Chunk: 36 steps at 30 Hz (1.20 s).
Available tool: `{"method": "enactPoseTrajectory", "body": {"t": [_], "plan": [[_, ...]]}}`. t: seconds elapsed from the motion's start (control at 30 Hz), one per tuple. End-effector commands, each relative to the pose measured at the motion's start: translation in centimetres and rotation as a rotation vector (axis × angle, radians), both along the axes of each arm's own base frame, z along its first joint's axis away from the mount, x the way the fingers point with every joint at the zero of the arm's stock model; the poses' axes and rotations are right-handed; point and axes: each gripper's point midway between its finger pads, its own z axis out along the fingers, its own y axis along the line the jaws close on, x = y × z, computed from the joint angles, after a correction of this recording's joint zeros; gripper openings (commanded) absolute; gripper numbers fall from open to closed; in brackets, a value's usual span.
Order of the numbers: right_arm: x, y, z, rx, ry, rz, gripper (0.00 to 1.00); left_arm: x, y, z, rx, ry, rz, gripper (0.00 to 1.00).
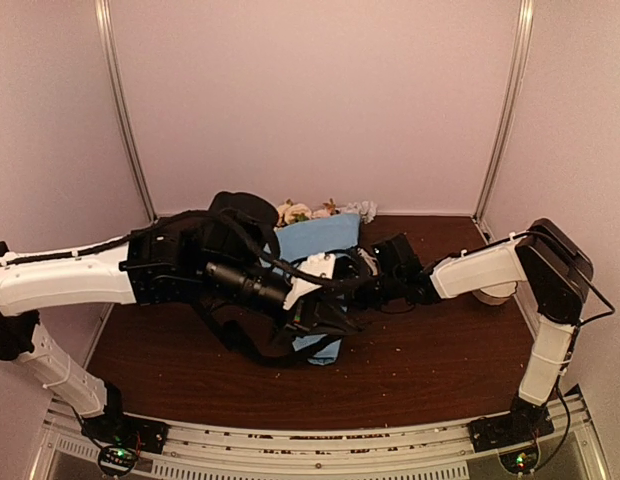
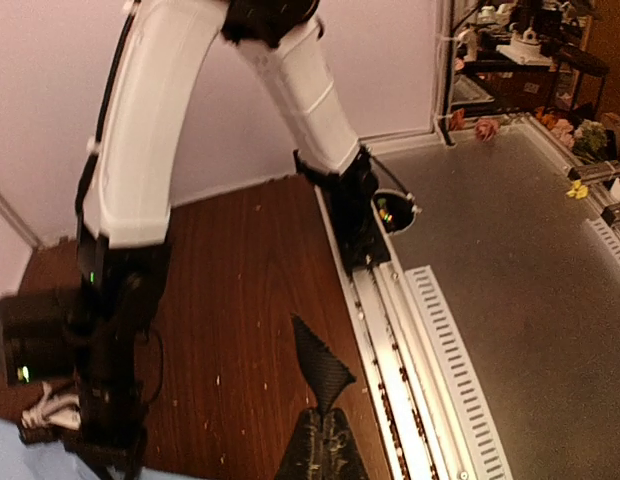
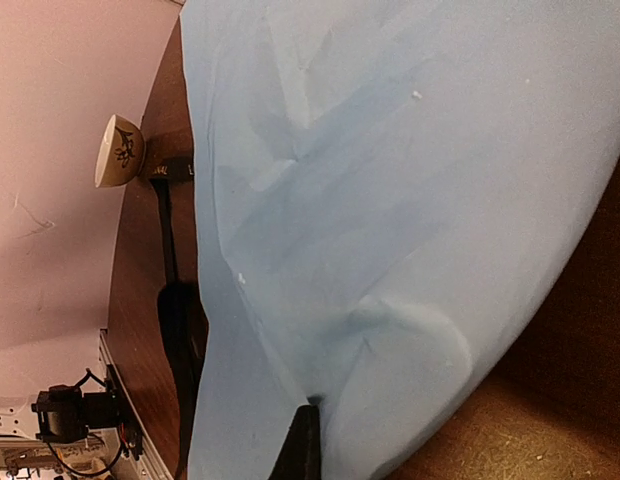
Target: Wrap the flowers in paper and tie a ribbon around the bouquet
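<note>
The bouquet (image 1: pixel 325 240) lies mid-table, a blue paper cone with cream and whitish flowers (image 1: pixel 325 210) poking out at its far end. My left gripper (image 1: pixel 312 300) hovers over the cone's near part. In the left wrist view it (image 2: pixel 330 418) is shut on a pointed end of the black ribbon (image 2: pixel 325 365), held above the brown table. My right gripper (image 1: pixel 378 282) reaches in from the right. In the right wrist view it (image 3: pixel 308 412) is shut on a fold of the pale blue paper (image 3: pixel 410 180), which fills most of that view.
A cream bowl (image 3: pixel 120 150) stands on the table by the right wall, partly behind my right arm (image 1: pixel 495 293). A black strip (image 3: pixel 170 290) lies along the paper's edge. The metal rail (image 2: pixel 390 330) and right arm base (image 2: pixel 355 200) line the near edge.
</note>
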Motion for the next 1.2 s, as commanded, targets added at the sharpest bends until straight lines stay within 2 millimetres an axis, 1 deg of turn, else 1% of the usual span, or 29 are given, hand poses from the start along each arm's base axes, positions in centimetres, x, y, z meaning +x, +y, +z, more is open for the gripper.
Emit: {"method": "enactPoseTrajectory", "body": {"t": [0.0,0.03,0.07,0.13,0.2,0.27,0.3,0.33,0.37,0.43,0.47,0.5,0.53,0.57,0.63,0.7,0.73,0.77,0.83,0.87,0.93,1.0,1.07,1.17], "plan": [[1.4,0.4,4.5,0.053,-0.102,-0.007,0.0,-2.4,-2.1,7.7,-0.201,-0.125,-0.162,0.0],[1.4,0.4,4.6,0.052,-0.105,-0.005,0.0,-2.7,-2.6,8.2,-0.22,-0.123,-0.19,0.0],[1.5,0.5,4.7,0.048,-0.106,-0.003,0.0,-3.0,-3.3,8.0,-0.216,-0.114,-0.221,0.0],[1.6,0.6,4.9,0.035,-0.111,0.007,0.0,-3.4,-4.5,6.5,-0.173,-0.072,-0.278,0.0],[1.7,0.6,5.1,0.03,-0.115,0.01,0.0,-2.5,-5.7,4.1,-0.114,-0.07,-0.27,0.0],[1.7,0.6,5.5,0.032,-0.122,0.013,0.0,-1.8,-7.2,0.9,-0.041,-0.143,-0.253,0.0],[1.6,0.6,5.5,0.028,-0.123,0.016,0.0,-1.9,-8.2,-0.3,-0.008,-0.175,-0.255,0.0],[1.7,0.6,5.6,0.022,-0.124,0.016,0.0,-1.9,-9.6,-2.2,0.042,-0.195,-0.26,0.0],[1.7,0.6,5.5,0.016,-0.122,0.019,0.0,-2.2,-10.7,-2.9,0.064,-0.205,-0.279,0.0],[1.6,0.7,5.5,0.015,-0.12,0.025,0.0,-2.3,-12.7,-2.5,0.04,-0.21,-0.28,0.0],[1.5,0.6,5.6,0.019,-0.118,0.025,0.0,-1.8,-13.6,-1.8,0.007,-0.212,-0.256,0.0],[1.4,0.6,5.5,0.023,-0.117,0.023,0.0,-1.2,-14.6,-0.6,-0.046,-0.225,-0.217,0.0],[1.3,0.5,5.6,0.028,-0.118,0.021,0.0,-0.5,-15.1,-0.2,-0.063,-0.236,-0.178,0.0],[1.2,0.4,5.5,0.032,-0.118,0.018,0.0,0.3,-15.9,0.9,-0.112,-0.256,-0.13,0.0],[0.9,0.4,5.3,0.038,-0.111,0.021,0.0,2.1,-16.6,2.3,-0.153,-0.291,-0.029,0.0],[0.7,0.5,5.0,0.039,-0.1,0.031,0.0,4.0,-17.0,3.9,-0.183,-0.317,0.072,0.0],[0.7,0.5,4.9,0.041,-0.098,0.031,0.0,5.0,-17.0,5.0,-0.206,-0.326,0.128,0.0],[0.6,0.5,4.8,0.041,-0.095,0.031,0.0,6.6,-16.7,6.0,-0.224,-0.322,0.205,0.0],[0.5,0.6,4.7,0.044,-0.093,0.033,0.0,9.9,-15.9,7.3,-0.25,-0.289,0.321,0.0],[0.5,0.6,4.7,0.045,-0.092,0.035,0.0,11.5,-15.4,7.7,-0.26,-0.262,0.363,0.0],[0.4,0.8,4.7,0.047,-0.092,0.043,0.0,14.8,-14.3,7.6,-0.268,-0.198,0.445,0.0],[0.3,0.8,4.7,0.047,-0.093,0.05,0.0,17.5,-13.2,6.8,-0.259,-0.147,0.499,0.0],[0.2,0.8,4.6,0.042,-0.092,0.056,0.0,19.0,-12.3,6.0,-0.251,-0.126,0.522,0.0],[-0.1,0.7,4.2,0.036,-0.088,0.063,0.0,20.3,-10.8,5.4,-0.259,-0.118,0.56,0.0]]}}
